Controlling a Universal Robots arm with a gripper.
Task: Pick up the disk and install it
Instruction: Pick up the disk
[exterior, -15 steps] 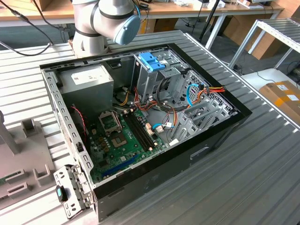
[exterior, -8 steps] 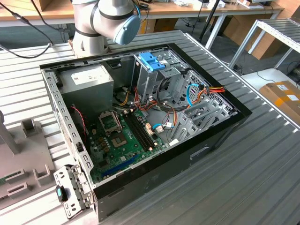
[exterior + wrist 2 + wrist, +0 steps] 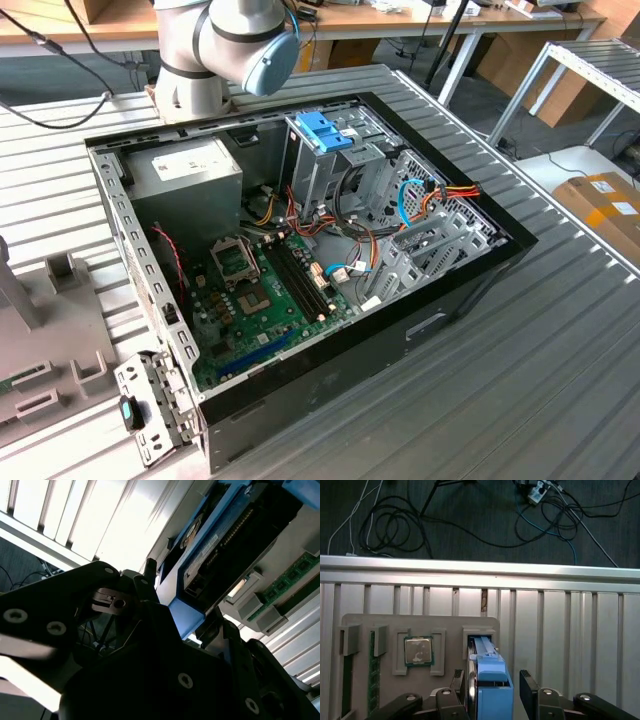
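Note:
The disk [image 3: 487,655] stands on edge in a slot of a grey fixture plate [image 3: 450,625], its light-blue carrier frame facing the first wrist view. My gripper [image 3: 492,677] is open and straddles it. One black finger [image 3: 457,680] sits close against one side of the disk. The other finger [image 3: 527,682] stands a small gap off the opposite side. In the second wrist view the disk [image 3: 220,545] shows close up, a dark body edged by the blue frame. The open computer case [image 3: 470,275] lies on the slatted metal table [image 3: 560,360] in the exterior view.
A processor chip [image 3: 418,651] and green memory sticks [image 3: 372,675] sit in other pockets of the fixture. Inside the case stands a metal drive cage with a blue latch [image 3: 325,130], beside loose cables [image 3: 420,200]. The arm's base [image 3: 190,90] is behind the case. Beyond the table edge, cables lie on the floor [image 3: 470,520].

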